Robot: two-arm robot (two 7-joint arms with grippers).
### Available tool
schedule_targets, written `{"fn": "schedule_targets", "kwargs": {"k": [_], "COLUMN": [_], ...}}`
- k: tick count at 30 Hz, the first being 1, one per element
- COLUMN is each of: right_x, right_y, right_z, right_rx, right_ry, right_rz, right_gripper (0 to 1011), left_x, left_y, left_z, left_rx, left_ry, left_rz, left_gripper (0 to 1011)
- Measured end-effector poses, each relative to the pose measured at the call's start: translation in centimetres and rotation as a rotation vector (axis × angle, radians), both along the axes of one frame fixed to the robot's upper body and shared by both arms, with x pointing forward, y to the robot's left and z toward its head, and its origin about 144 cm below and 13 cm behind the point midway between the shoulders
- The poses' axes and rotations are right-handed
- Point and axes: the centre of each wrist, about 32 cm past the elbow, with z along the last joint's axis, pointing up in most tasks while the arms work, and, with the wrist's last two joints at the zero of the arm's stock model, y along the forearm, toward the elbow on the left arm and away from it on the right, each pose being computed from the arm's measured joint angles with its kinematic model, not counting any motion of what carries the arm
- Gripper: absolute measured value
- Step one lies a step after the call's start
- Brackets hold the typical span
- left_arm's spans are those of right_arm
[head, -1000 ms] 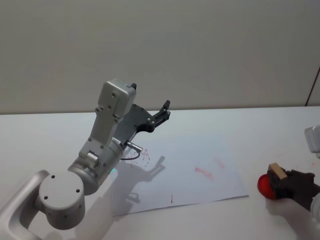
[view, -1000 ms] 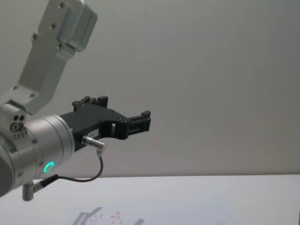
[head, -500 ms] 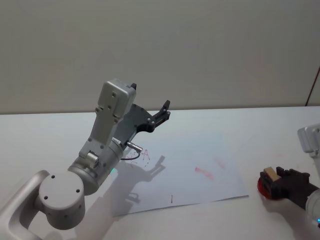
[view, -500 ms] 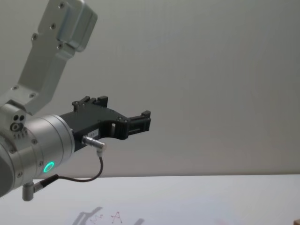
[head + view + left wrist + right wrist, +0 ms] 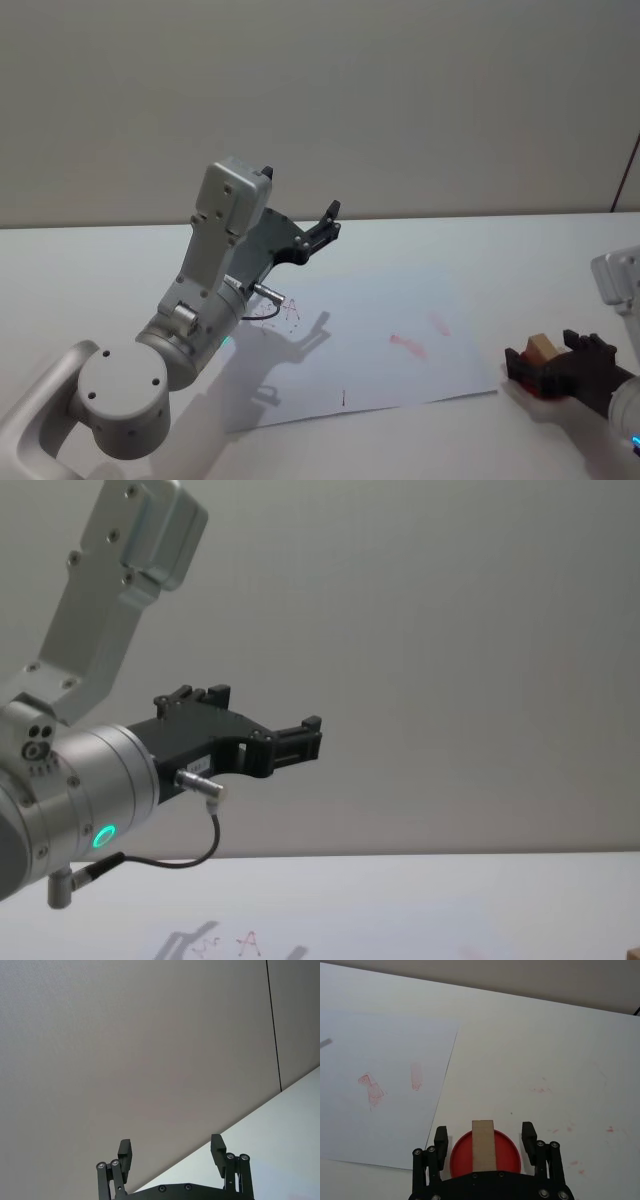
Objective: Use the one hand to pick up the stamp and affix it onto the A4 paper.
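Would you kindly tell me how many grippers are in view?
2. The left gripper is raised, open, over the A4 paper; the right gripper is low at the table's right, open around the stamp.

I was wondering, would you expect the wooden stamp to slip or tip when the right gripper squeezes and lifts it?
The stamp looks like a plain rigid wooden block, so it should neither flex nor crush. It stands on the red ink pad, between the open fingers of the right gripper, so its flat sides probably give a steady grip. Narrow and upright, it might tip if nudged off-centre.
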Motion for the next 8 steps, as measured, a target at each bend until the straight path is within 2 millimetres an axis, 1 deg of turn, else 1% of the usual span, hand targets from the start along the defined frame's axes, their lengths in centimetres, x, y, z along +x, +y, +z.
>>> {"fn": "schedule_targets", "kwargs": {"k": [2,3,5,8], "right_x": [0.01,0.02,0.03,0.05], "right_y": [0.01,0.01,0.01,0.02], "right_z": [-0.01,-0.02,-0.04,-0.05], "right_rx": [0.0,-0.001,-0.001,-0.001], "right_ry": [0.0,0.001,0.001,0.001], "right_rz": [0.0,0.001,0.001,0.001], "right_gripper": [917,969,1001,1001], "left_x": [0.0,0.0,0.0,0.0], "left_y": [0.0,0.0,0.0,0.0], "left_z": [0.0,0.0,0.0,0.0], "left_rx": [0.0,0.0,0.0,0.0], "left_ry": [0.0,0.0,0.0,0.0], "left_rz": [0.0,0.0,0.0,0.0], "left_gripper": [1001,1001,1001,1001]}}
